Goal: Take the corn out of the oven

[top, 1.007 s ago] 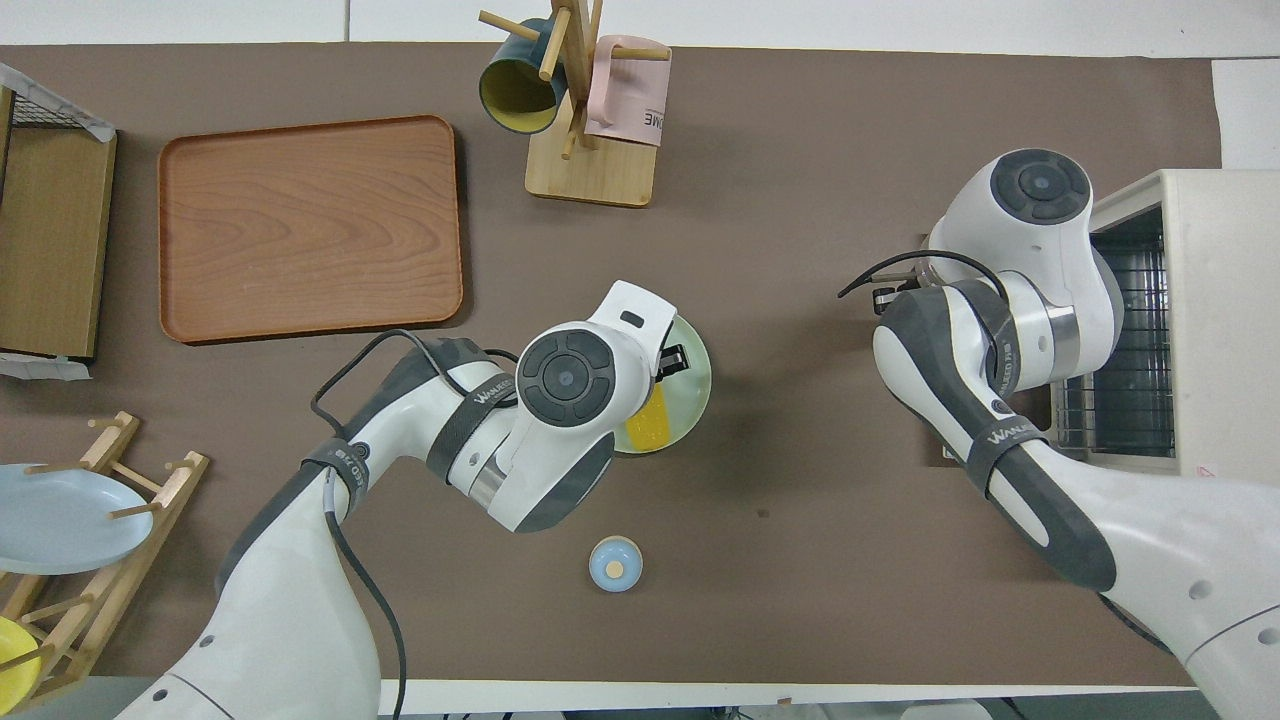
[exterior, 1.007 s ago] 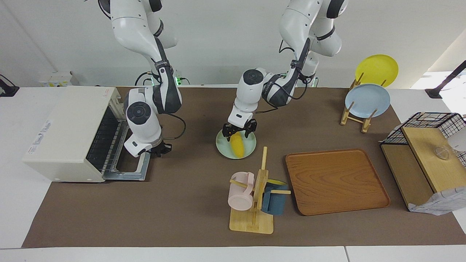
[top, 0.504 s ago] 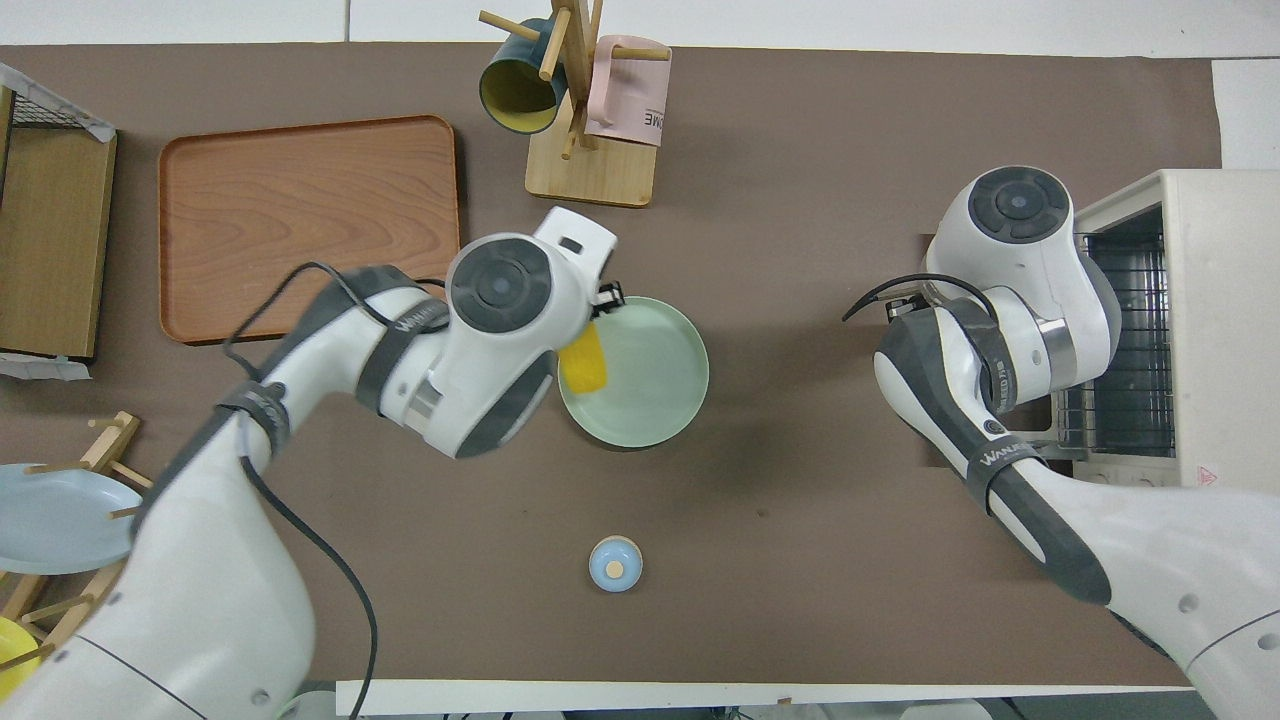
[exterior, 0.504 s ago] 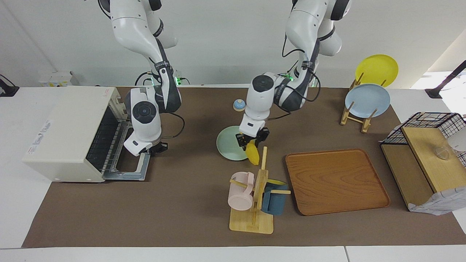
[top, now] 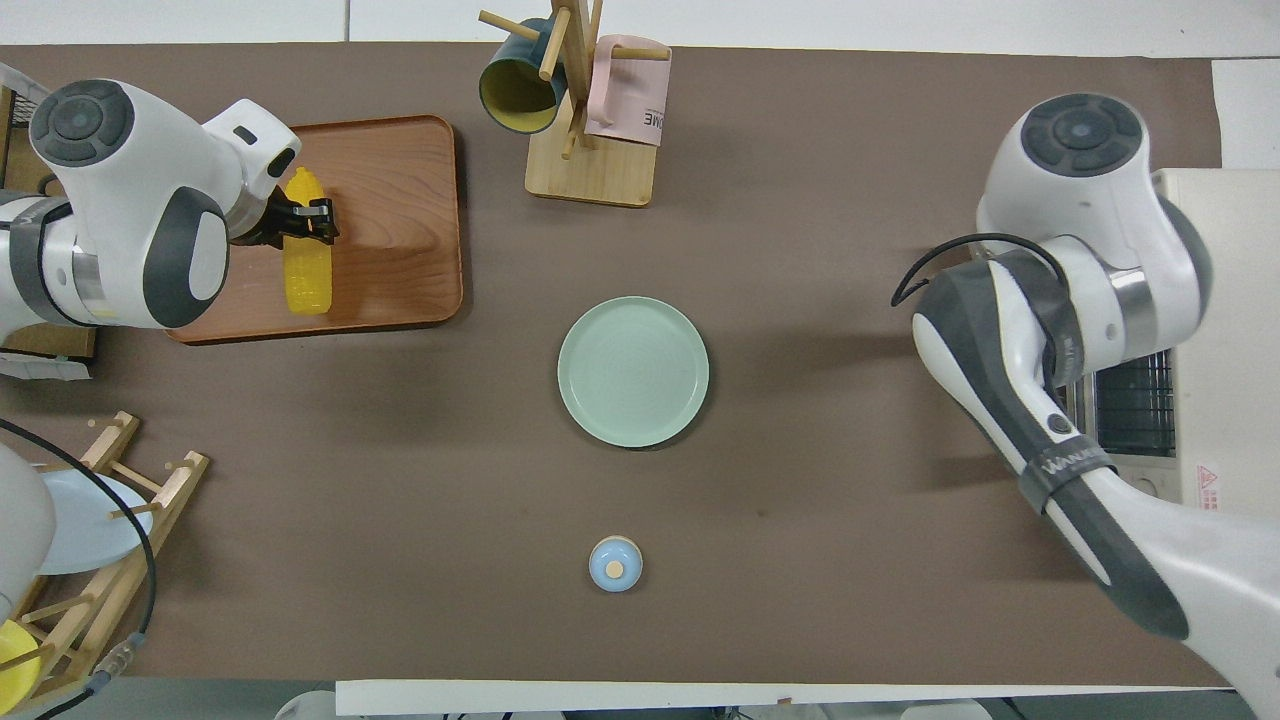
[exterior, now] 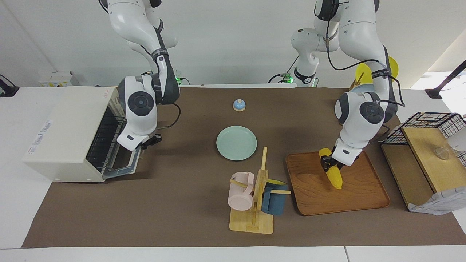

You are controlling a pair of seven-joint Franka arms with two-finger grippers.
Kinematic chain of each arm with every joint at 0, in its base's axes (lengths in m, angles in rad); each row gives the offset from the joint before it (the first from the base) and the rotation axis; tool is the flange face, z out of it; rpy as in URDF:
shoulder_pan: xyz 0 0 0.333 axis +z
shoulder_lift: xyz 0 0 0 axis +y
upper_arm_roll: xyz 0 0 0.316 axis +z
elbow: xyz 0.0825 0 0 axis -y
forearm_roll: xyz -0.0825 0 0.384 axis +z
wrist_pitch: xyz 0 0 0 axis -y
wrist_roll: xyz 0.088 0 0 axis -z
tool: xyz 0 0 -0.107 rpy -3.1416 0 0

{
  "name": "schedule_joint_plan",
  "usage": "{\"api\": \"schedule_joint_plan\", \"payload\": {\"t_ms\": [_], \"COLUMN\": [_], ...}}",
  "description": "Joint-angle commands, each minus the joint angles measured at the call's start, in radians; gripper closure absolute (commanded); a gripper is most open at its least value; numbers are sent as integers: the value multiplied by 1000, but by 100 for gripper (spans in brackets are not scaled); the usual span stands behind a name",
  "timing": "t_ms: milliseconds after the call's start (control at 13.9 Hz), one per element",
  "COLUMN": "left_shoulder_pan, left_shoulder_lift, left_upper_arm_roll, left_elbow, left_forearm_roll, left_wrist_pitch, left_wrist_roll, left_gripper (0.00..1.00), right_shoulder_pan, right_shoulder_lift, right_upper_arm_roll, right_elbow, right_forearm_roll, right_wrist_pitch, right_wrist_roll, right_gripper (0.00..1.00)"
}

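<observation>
While the left end effector (exterior: 329, 164) gripped the corn (exterior: 332, 171) closed-fingered over the wooden tray (exterior: 371, 196) near the desk's left-arm end, presumably for set-down. The right end effector (exterior: 151, 140) sat at the oven (exterior: 69, 134) door (exterior: 125, 165), seemingly swinging it shut; finger state unreadable.

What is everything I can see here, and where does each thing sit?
corn: one, yellow, held over the wooden tray.
oven: one, cream-white, door partly open, at the right arm's end of the table.
wooden tray: one, brown, toward the left arm's end.
green plate: one, pale green, mid-table.
bell: one, blue, nearer to the robots than the green plate.
mug rack: one, wooden, with a pink mug and a dark blue mug.
plate rack: one, wooden, with a blue and a yellow plate.
wire basket: one, black.
left gripper: gripping the corn.
right gripper: at the oven door.
</observation>
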Motion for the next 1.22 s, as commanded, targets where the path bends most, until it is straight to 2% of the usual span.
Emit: {"api": "schedule_joint_plan", "payload": {"t_ms": [0,144,288,360,432,504,576,719,935,1151], "left_shoulder_pan": [-15,-11,-11,10,53,62,65,70,68,65], "left_shoulder_lift": [-22,-142,-255,-295,-305,-314,-323,-336,-337,-343], "left_upper_arm_roll": [10,41,70,79,72,75,75,76,75,73], "left_elbow": [37,56,116,168,222,277,296,296,296,296], "left_forearm_roll": [10,13,41,26,-2,-20,-19,-21,-21,-21], "left_wrist_pitch": [-31,-176,-377,-527,-648,-726,-769,-788,-789,-789], "left_wrist_roll": [3,6,45,61,99,152,173,177,207,208], "left_gripper": [0,0,0,0,0,0,0,0,0,0], "right_shoulder_pan": [-63,-98,-129,-144,-154,-161,-167,-174,-200,-192], "right_shoulder_lift": [-67,-109,-144,-161,-179,-205,-229,-256,-195,-164], "right_upper_arm_roll": [-3,-3,-3,-3,-3,-3,-3,-11,-15,-8], "right_elbow": [-4,-11,-11,-11,-11,-10,-4,59,269,364], "right_forearm_roll": [-26,-23,20,58,95,141,183,255,267,278], "right_wrist_pitch": [-30,-61,-87,-110,-125,-131,-133,-177,-379,-456], "right_wrist_roll": [-96,-178,-222,-230,-229,-227,-224,-219,-166,-108], "right_gripper": [99,95,89,78,55,17,0,0,0,0]}}
